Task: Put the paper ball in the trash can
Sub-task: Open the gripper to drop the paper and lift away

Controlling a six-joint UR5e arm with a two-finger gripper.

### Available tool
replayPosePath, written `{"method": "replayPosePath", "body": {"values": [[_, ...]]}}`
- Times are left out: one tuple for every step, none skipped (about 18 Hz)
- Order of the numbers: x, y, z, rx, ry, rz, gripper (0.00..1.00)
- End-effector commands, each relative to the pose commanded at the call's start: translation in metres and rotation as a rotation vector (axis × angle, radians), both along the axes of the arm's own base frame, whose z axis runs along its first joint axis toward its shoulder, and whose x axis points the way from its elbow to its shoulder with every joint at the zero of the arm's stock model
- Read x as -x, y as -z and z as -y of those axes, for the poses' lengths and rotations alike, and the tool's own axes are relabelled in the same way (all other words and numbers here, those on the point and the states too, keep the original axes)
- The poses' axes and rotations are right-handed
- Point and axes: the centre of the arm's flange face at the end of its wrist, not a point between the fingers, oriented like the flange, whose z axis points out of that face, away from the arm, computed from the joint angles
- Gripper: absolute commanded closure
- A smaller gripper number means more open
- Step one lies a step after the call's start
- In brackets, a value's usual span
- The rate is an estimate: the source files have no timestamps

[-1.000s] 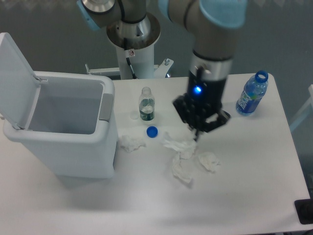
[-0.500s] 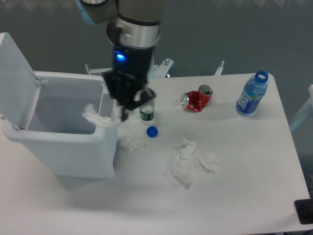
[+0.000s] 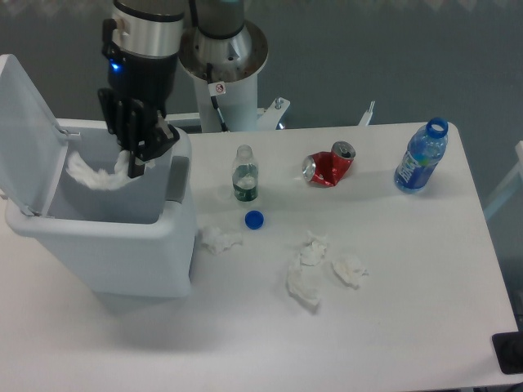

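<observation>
The trash can (image 3: pixel 122 261) stands at the left of the table, pale grey-white, with its lid (image 3: pixel 24 122) tipped up and open. My gripper (image 3: pixel 131 166) hangs over the can's opening, near its back right corner, shut on the paper ball (image 3: pixel 96 175). The wrinkly white wad trails to the left from the fingers, above the can's inside.
Several smaller white paper wads (image 3: pixel 315 263) lie mid-table, one more wad (image 3: pixel 217 239) beside the can. A small clear bottle (image 3: pixel 244 174) and its blue cap (image 3: pixel 254 219) stand right of the can. A crushed red can (image 3: pixel 328 167) and a blue bottle (image 3: pixel 421 157) sit farther right.
The gripper lifted the paper ball from the wads at mid-table and carried it left, past the can's right rim, until it hangs over the opening.
</observation>
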Motion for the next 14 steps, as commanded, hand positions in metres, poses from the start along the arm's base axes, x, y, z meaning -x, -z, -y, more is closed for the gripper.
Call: {"method": "replayPosePath", "body": {"values": [[0.000,0.001,0.000,0.003,-0.003,0.003,0.00],[0.000,0.003,0.000,0.006,-0.020,0.014,0.00],[0.000,0.003,-0.001,0.004,-0.040,0.028,0.00],[0.001,0.005,-0.003,0.005,-0.061,0.042,0.00],[0.004,0.005,-0.003,0.004,-0.087,0.049,0.00],[0.010,0.000,-0.002,-0.008,-0.124,0.036,0.00],[0.023,-0.002,0.001,-0.004,-0.183,0.001,0.00],[0.039,-0.004,0.008,0.009,-0.239,-0.052,0.00],[0.051,-0.001,0.014,0.027,-0.265,-0.082,0.00],[0.062,-0.002,0.020,0.030,-0.284,-0.092,0.00],[0.085,-0.002,0.031,0.032,-0.314,-0.098,0.00],[0.109,-0.001,0.045,0.037,-0.337,-0.109,0.00],[0.132,0.002,0.056,0.045,-0.352,-0.116,0.00],[0.154,0.013,0.060,0.066,-0.365,-0.114,0.00]]}}
